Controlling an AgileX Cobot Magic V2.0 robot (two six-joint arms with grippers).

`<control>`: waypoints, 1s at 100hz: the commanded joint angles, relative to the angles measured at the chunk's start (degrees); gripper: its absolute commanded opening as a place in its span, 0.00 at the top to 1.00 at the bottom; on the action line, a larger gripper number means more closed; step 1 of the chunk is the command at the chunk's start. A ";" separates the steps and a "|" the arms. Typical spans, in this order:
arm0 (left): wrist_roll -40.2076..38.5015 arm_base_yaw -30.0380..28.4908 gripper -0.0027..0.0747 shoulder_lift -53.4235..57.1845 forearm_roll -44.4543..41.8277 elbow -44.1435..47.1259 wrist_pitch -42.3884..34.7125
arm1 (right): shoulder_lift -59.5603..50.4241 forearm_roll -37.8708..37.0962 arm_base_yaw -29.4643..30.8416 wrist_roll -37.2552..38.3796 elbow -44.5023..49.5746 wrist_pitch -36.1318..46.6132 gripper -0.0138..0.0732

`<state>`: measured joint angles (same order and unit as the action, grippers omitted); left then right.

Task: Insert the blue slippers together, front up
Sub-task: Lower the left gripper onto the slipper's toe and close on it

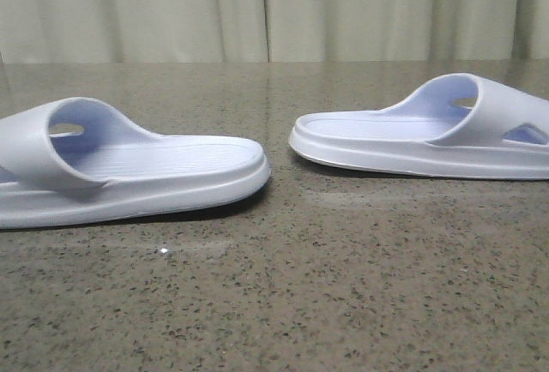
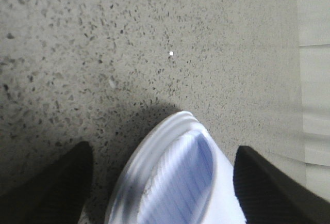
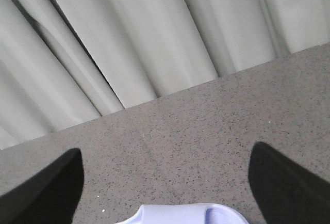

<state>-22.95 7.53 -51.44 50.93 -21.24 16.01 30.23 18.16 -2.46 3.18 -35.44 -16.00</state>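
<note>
Two pale blue slippers lie sole-down on the speckled stone table. The left slipper [image 1: 129,171] has its strap at the far left and its heel end toward the middle. The right slipper [image 1: 429,132] lies further back, strap at the right. Neither gripper shows in the front view. In the left wrist view my left gripper [image 2: 165,182] is open, its black fingers [image 2: 56,188] on either side of the left slipper's strap end, not touching it. In the right wrist view my right gripper [image 3: 165,182] is open above the right slipper's strap [image 3: 185,214].
The stone tabletop [image 1: 343,286] runs to a pale curtain [image 1: 274,8] at the back. A small white speck [image 1: 163,251] lies on the table in front of the left slipper. A gap of bare table separates the two slippers.
</note>
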 commanded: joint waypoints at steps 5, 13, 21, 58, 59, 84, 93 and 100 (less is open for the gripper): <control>0.66 -0.26 0.31 -0.02 1.46 -1.79 -1.22 | 0.51 0.20 0.29 -0.01 -2.26 5.05 0.19; 0.66 -0.26 0.31 -0.02 1.59 -1.79 -1.22 | 0.51 0.20 0.29 -0.01 -2.26 5.05 0.19; 0.66 -0.26 0.31 -0.02 1.70 -1.79 -1.22 | 0.51 0.20 0.29 -0.01 -2.26 5.05 0.19; 3.14 -0.26 0.31 -0.02 1.82 -1.79 -1.22 | 0.51 0.20 0.29 -0.01 -2.26 5.05 0.19; 3.14 -0.26 0.31 -0.02 1.82 -1.79 -1.22 | 0.51 0.20 0.29 -0.01 -2.26 5.05 0.19; 5.64 -0.26 0.31 -0.83 1.82 -1.79 -1.10 | 0.51 0.20 0.29 -0.01 -2.26 5.18 0.19; 5.79 -0.26 0.31 -2.78 2.43 -1.79 -0.83 | 0.51 0.20 0.29 -0.01 -2.26 5.18 0.19; 7.15 -0.26 0.31 -4.20 4.03 -1.79 -0.72 | 0.51 0.20 0.29 -0.01 -2.26 5.29 0.19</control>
<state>-17.23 7.53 -54.01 53.11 -21.89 15.62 30.23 18.16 -2.46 3.18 -35.44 -15.65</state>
